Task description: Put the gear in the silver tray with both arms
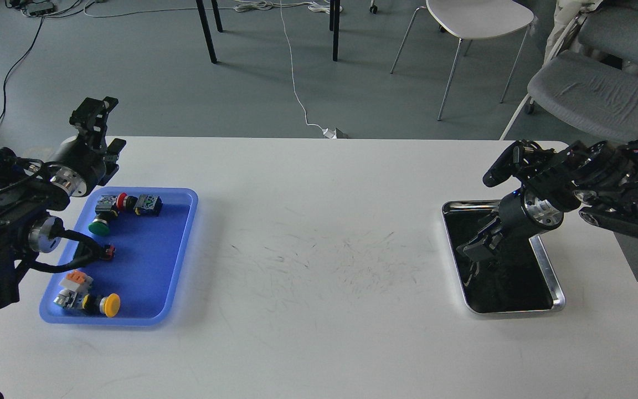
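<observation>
The silver tray (556, 288) lies at the right of the white table, its dark bottom mirroring my arm. My right gripper (477, 247) hangs low over the tray's left half, pointing down and to the left. Its fingers are dark against the dark bottom, so I cannot tell them apart. No gear shows clearly; a small pale glint (469, 279) in the tray could be a part or a reflection. My left gripper (96, 109) is raised past the table's far left corner, above and behind the blue tray (186, 233). Nothing shows in it.
The blue tray holds several push buttons and switch parts, among them a green one (99, 226), a red one (122, 200) and a yellow one (111, 305). Chairs, table legs and cables stand on the floor beyond the table (319, 332).
</observation>
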`<state>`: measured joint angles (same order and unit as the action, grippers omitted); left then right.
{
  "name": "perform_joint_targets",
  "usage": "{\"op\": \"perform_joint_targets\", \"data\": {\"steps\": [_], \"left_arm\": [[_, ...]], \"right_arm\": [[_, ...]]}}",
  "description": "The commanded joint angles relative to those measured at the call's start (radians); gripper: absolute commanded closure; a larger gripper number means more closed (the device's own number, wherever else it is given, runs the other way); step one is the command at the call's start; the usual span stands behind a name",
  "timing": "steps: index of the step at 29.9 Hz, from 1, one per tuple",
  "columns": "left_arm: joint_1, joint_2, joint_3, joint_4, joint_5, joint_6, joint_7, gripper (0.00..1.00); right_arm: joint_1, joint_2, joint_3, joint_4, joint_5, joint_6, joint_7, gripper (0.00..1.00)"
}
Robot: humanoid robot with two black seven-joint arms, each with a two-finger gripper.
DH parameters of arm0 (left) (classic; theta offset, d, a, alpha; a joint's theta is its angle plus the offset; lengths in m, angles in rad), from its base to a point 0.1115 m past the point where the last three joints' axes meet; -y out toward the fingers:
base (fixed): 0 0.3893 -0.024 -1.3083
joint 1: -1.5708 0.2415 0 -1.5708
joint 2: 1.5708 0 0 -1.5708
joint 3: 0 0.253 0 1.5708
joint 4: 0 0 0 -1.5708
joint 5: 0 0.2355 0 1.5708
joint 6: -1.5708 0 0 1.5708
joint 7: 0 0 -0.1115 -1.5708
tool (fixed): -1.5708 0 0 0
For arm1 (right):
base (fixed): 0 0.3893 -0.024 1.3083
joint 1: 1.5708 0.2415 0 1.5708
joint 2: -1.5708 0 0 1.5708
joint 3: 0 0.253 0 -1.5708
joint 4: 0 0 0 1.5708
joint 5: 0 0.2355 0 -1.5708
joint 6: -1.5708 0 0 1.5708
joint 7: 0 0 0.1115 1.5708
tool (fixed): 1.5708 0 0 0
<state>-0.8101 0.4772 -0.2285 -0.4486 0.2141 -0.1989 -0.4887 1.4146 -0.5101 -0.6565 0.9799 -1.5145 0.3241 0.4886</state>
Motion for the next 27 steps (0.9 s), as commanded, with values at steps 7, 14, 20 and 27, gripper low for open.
{"op": "perform_joint_targets", "data": {"steps": [7, 14, 20, 27], "left_arm": [[0.002, 0.008, 0.008, -0.001, 0.004, -0.005, 0.000, 0.01], [0.012, 0.014, 0.003, -0.001, 0.001, -0.039, 0.000, 0.01], [0.015, 0.026, 0.000, -0.004, -0.001, -0.065, 0.000, 0.01], [0.026, 0.047, -0.014, -0.002, -0.053, -0.117, 0.000, 0.01]], "right_arm": [[0.078, -0.042, 0.061, -0.009, 0.207, 0.006, 0.000, 0.12], [0.099, -0.073, 0.126, -0.064, 0.368, 0.006, 0.000, 0.08], [0.096, -0.108, 0.213, -0.122, 0.540, 0.006, 0.000, 0.06], [0.054, -0.191, 0.353, -0.133, 0.779, -0.030, 0.000, 0.06]]}}
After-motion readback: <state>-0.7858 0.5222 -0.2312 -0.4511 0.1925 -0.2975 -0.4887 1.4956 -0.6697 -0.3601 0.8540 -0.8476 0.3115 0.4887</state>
